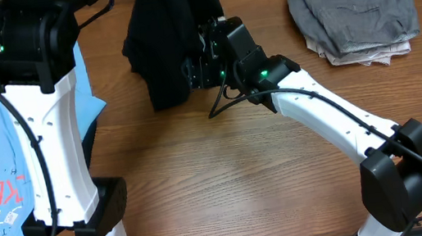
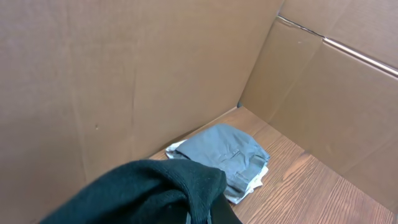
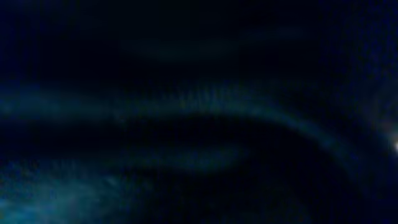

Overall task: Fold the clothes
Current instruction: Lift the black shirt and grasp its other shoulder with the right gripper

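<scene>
A dark, nearly black garment (image 1: 167, 41) hangs from the top centre of the overhead view, lifted off the table. My left gripper (image 2: 198, 218) is shut on it, and the garment (image 2: 143, 193) hangs down from the jaws, which are out of the overhead view. My right gripper (image 1: 192, 71) is pressed into the garment's right side at mid height. Its fingers are buried in the cloth. The right wrist view shows only dark fabric, so I cannot tell whether its jaws are open or shut.
A folded grey pile of clothes (image 1: 353, 7) lies at the back right, also in the left wrist view (image 2: 230, 155). A light blue shirt with red print (image 1: 6, 188) lies at the left under my left arm. Cardboard walls (image 2: 124, 74) stand behind the wooden table (image 1: 227, 174).
</scene>
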{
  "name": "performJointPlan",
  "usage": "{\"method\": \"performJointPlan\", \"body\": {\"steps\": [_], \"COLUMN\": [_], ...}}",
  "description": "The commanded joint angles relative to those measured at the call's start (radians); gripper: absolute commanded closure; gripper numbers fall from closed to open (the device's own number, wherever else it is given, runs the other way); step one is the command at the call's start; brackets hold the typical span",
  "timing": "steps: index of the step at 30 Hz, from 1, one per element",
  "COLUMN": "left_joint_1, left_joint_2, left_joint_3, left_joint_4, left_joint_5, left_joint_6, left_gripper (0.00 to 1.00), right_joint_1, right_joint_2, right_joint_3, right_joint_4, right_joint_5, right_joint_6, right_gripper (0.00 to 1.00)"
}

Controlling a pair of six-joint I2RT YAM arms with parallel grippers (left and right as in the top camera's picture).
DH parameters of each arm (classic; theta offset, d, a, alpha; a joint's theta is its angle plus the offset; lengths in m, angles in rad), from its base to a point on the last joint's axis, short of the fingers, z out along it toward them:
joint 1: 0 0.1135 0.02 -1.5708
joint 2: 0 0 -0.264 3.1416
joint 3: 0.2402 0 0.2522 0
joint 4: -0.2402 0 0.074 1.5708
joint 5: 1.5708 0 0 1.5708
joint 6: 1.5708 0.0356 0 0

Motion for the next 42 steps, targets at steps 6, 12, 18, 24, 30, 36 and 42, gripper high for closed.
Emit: {"method": "performJointPlan", "body": {"steps": [6,12,18,24,30,36,42], "left_joint_1": [-0.006,-0.006,-0.006,-0.006,-0.006,-0.006,0.005], "left_joint_2": [-0.008,-0.007,-0.005,-0.005,-0.005,-0.005,-0.008], "left_joint_3": [0.011,0.008,0.008,0.008,0.008,0.008,0.011], "left_joint_4": [-0.034,-0.089,-0.097,-0.091,-0.091,-0.091,-0.083], "left_joint_5": [-0.067,-0.173,-0.172,-0.173,-0.173,-0.167,-0.168], "left_joint_6": [0.032,0.061,0.070,0.070,0.069,0.069,0.069], "left_gripper": [0.96,0.96,0.96,0.96,0.96,0.96,0.96], "right_joint_1": [-0.057,-0.099,-0.102,-0.082,-0.048,-0.047,-0.050], "right_joint_2": [-0.042,-0.109,-0.129,-0.124,-0.108,-0.108,-0.121], "right_joint_3": [0.002,0.002,0.002,0.002,0.001,0.001,0.007], "right_joint_4": [-0.036,-0.043,-0.004,-0.036,-0.095,-0.065,-0.107], "right_joint_5": [-0.011,-0.102,-0.102,-0.170,-0.166,-0.156,-0.059], "right_joint_6": [-0.046,-0.166,-0.211,-0.209,-0.206,-0.181,-0.149], "right_gripper": [0.20,0.17,0.16,0.18,0.27,0.64,0.96]}}
